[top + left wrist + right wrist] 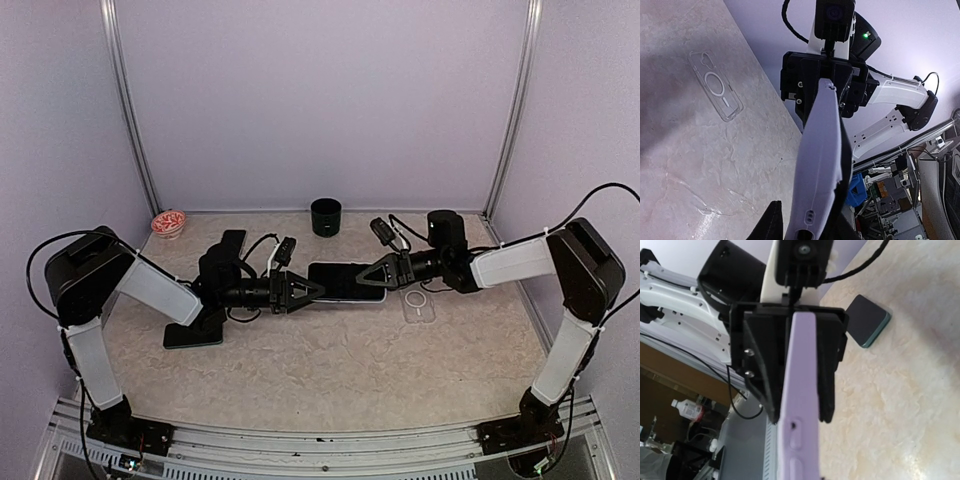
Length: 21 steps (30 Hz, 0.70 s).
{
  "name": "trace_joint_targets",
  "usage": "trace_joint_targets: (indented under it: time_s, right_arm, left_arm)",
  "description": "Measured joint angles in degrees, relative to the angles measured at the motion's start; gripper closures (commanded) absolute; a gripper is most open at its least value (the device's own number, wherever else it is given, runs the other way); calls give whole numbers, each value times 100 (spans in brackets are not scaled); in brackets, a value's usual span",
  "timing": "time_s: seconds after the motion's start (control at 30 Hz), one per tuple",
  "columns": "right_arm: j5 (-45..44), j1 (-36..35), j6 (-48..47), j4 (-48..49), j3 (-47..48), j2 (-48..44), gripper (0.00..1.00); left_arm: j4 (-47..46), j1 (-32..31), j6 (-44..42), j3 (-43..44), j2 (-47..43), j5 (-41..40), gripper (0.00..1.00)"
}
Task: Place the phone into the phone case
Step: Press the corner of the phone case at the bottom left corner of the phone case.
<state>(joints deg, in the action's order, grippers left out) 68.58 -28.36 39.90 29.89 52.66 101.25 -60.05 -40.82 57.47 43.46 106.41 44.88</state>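
A lilac phone [345,281] with a dark screen is held level above the table between both grippers. My left gripper [312,290] is closing on its left end; in the left wrist view [807,227] the phone's lilac edge [820,150] runs up from between my black fingers [771,225]. My right gripper [374,274] is shut on its right end. In the right wrist view the phone's edge [799,405] and the other gripper show. The clear phone case [415,303] lies flat and empty on the table just under and right of the phone; it also shows in the left wrist view [715,86].
A black cup [326,216] stands at the back centre. A small bowl of red and white bits [168,222] sits at the back left. A dark flat slab with a teal edge [232,240] lies partly under the left arm, also in the right wrist view [867,320].
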Motion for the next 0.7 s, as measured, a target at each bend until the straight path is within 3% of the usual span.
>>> trace_joint_targets:
  time_s: [0.13, 0.43, 0.7]
  right_arm:
    - [-39, -2, -175, -280, 33, -92, 92]
    - [-173, -2, -590, -975, 125, -308, 93]
    - [-166, 22, -358, -520, -31, -361, 94]
  left_arm:
    - [-46, -2, -55, -11, 0, 17, 99]
    - [-188, -15, -186, -15, 0, 44, 100]
    - [-208, -2, -103, -42, -17, 13, 70]
